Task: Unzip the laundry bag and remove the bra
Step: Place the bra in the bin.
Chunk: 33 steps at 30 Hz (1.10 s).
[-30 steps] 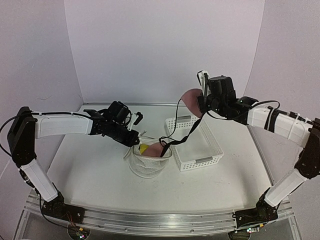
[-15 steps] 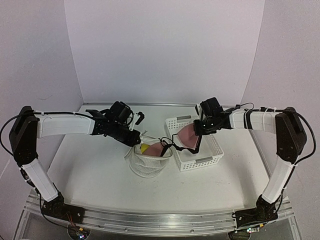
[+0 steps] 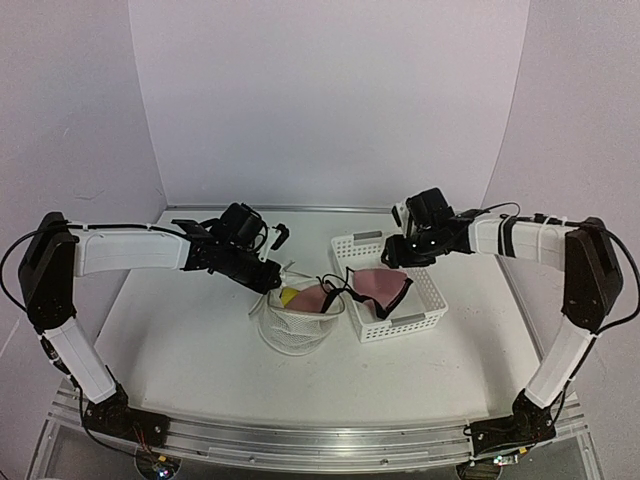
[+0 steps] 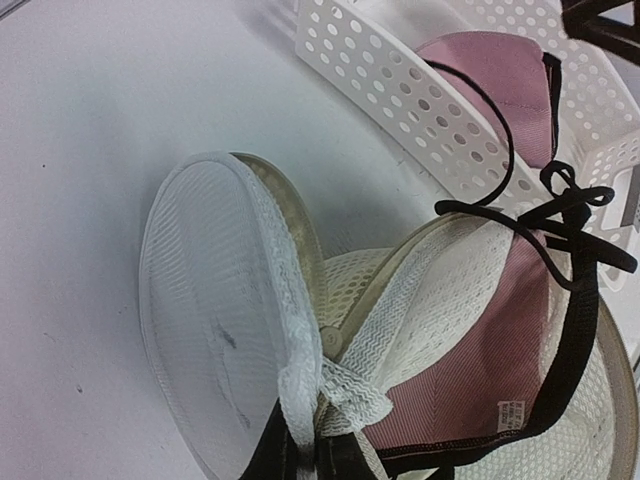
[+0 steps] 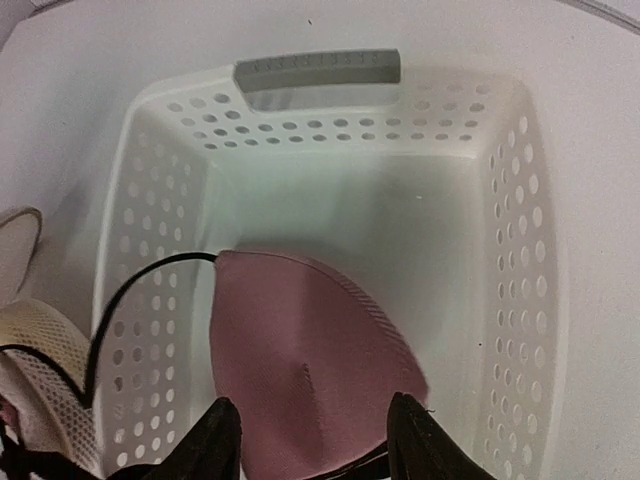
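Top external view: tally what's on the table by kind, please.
laundry bag: 1
bra: 1
white basket: 1
Total: 3

My left arm climbs from its base to a high elbow, then runs almost level toward the middle, with the wrist tipped down. The left claw is pinched tight on the mesh of the laundry bag. My right arm mirrors that pose, its forearm reaching inward and sloping slightly down. The right claw points downward with its fingers spread apart, gripping nothing.
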Each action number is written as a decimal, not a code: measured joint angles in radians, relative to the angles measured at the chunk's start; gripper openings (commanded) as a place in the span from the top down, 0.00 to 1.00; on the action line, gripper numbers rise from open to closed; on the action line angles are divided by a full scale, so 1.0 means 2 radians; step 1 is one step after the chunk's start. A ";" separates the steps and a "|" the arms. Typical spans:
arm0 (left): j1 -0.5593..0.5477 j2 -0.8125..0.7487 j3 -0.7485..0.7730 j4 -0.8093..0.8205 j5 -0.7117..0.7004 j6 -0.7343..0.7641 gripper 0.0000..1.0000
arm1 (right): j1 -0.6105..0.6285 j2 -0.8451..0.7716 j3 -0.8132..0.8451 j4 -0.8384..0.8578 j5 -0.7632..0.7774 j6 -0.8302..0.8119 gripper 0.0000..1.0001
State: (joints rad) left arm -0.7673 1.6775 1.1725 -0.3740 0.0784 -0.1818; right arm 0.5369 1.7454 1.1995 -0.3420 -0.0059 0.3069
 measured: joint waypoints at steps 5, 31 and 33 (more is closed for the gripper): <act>-0.001 0.000 0.000 0.000 -0.002 0.000 1.00 | 0.001 -0.064 0.009 0.010 -0.062 -0.013 0.45; -0.010 0.000 0.000 -0.002 -0.015 0.000 1.00 | 0.121 -0.003 0.046 -0.026 -0.195 -0.104 0.39; -0.010 0.000 0.000 -0.002 -0.015 0.000 1.00 | 0.125 0.009 0.052 -0.032 -0.178 -0.109 0.39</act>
State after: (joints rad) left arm -0.7868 1.6775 1.1725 -0.3771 0.0490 -0.1810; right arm 0.7876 1.7630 1.3033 -0.4068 -0.3626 0.0883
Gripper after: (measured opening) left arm 0.043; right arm 0.611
